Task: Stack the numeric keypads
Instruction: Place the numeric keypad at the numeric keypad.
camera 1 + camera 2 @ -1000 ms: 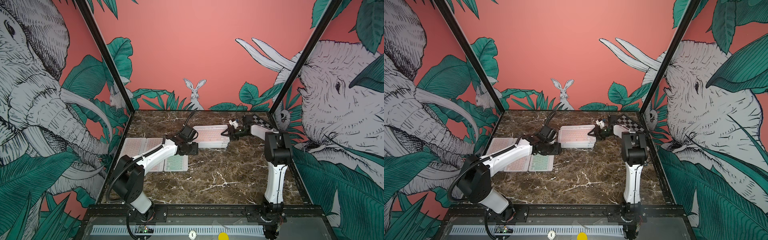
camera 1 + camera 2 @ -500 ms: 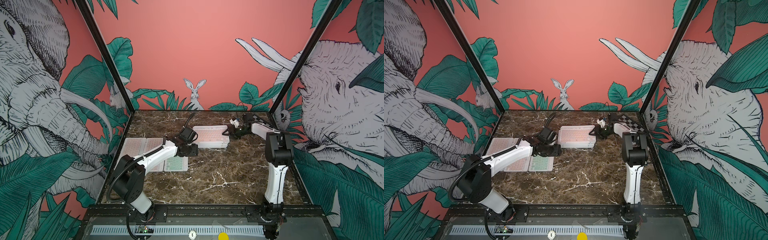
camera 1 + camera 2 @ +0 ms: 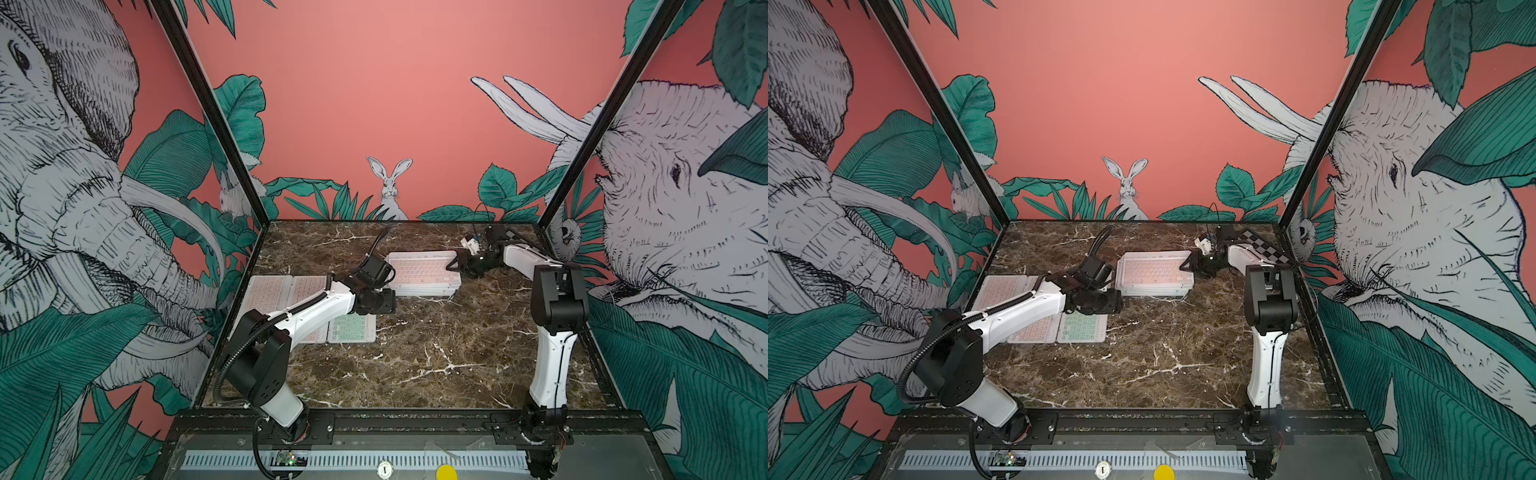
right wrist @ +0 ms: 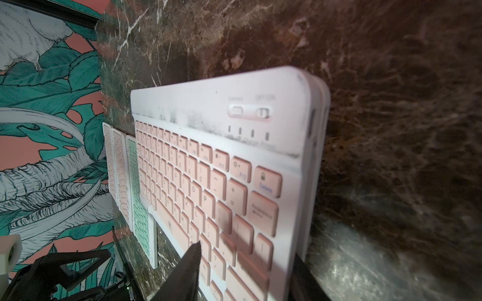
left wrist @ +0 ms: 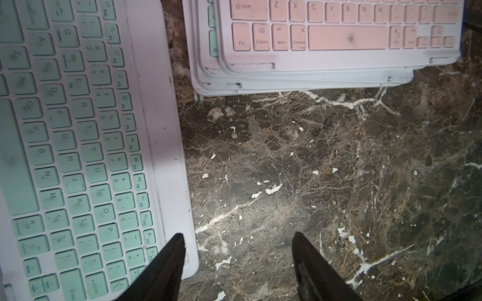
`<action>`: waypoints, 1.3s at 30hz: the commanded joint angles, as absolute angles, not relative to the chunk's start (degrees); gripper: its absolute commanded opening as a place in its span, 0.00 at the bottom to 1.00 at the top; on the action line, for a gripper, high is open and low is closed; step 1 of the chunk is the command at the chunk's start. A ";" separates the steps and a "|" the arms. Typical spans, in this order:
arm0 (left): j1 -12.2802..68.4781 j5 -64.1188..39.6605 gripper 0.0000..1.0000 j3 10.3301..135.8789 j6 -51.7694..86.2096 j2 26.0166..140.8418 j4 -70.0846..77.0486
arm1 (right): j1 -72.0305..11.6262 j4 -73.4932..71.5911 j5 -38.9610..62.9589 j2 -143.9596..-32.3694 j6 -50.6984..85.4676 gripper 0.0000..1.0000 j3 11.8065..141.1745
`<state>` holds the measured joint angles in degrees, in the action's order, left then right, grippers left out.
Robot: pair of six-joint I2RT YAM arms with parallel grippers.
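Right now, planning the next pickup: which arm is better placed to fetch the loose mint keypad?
Left. The left gripper hovers open at the edge of the mint keypad; the right gripper is farther off, straddling the top pink keypad of the stack.

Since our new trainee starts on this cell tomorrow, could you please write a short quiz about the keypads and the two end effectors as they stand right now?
1. True or false: the top keypad of the stack has mint-green keys.
2. The left end effector holds: A) a pink keypad; B) a yellow keypad; C) nothing.
3. Fill in: the ____ end effector straddles the top keypad's edge.
Key: 1 false, its keys are pink. 2 C, only bare tabletop shows between its fingers. 3 right: the right end effector has a finger on either side of that edge.
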<state>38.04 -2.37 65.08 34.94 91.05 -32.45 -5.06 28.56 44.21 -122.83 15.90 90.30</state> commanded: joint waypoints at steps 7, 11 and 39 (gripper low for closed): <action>37.62 -2.30 0.67 64.07 35.86 89.73 -31.62 | -4.68 30.41 38.56 -119.11 15.54 0.49 89.74; 37.61 -2.38 0.67 64.07 35.86 89.90 -31.53 | -4.80 30.67 37.58 -118.43 15.56 0.49 89.71; 37.59 0.35 0.67 62.37 36.03 87.54 -33.40 | -9.17 28.48 34.50 -119.46 17.49 0.52 89.56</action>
